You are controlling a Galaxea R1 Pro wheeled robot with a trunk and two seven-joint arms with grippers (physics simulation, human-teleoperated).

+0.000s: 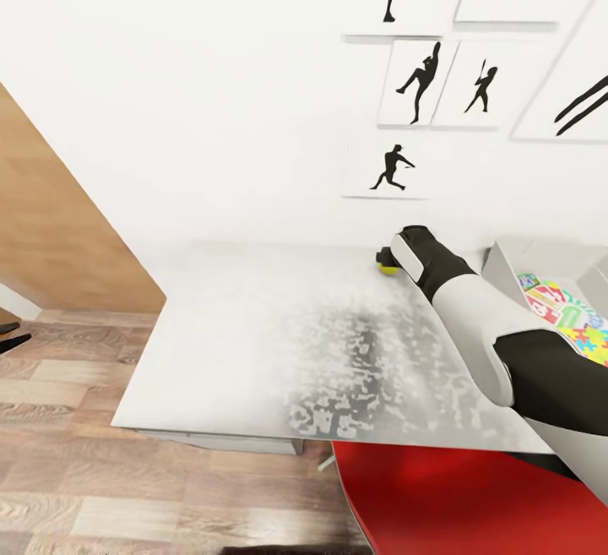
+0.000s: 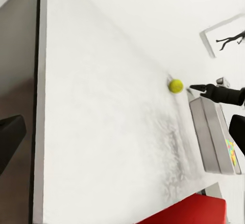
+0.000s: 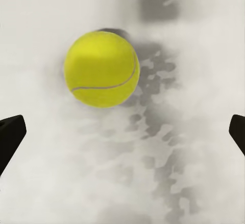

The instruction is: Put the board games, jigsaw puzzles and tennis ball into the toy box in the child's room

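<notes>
One toy left out: tennis ball (image 1: 387, 268), loose on the table (image 1: 253, 344), near the table's back edge by the wall; nothing touches it.
Ball vs toy box: ball sits just beside the toy box (image 1: 540, 263), outside it, off the box's far-left corner as the head view has it.
Toy box contents: colourful printed and mosaic sheets (image 1: 567, 314) lie inside; which game or puzzle, can't tell.
Right gripper (image 3: 122, 132): spread wide, fingertips (image 3: 10, 137) far apart, ball ahead between their lines, not yet inside the gap; holding nothing.
Why so placed: right arm (image 1: 473, 310) is stretched across the table toward the ball, wrist aimed at it, jaws wide enough for the ball; reads as a pre-grasp line-up.
Left gripper: a dark finger (image 2: 10, 134) shows off the table's outer edge, well apart from the ball; released or clenched, cannot tell.
Why left hangs back: probably parked clear so the right arm has room.
Step judged: approach for the ball pick, then a short carry into the box.
Risk: round ball on a smooth top, a nudge could roll it toward the wall or box side.
</notes>
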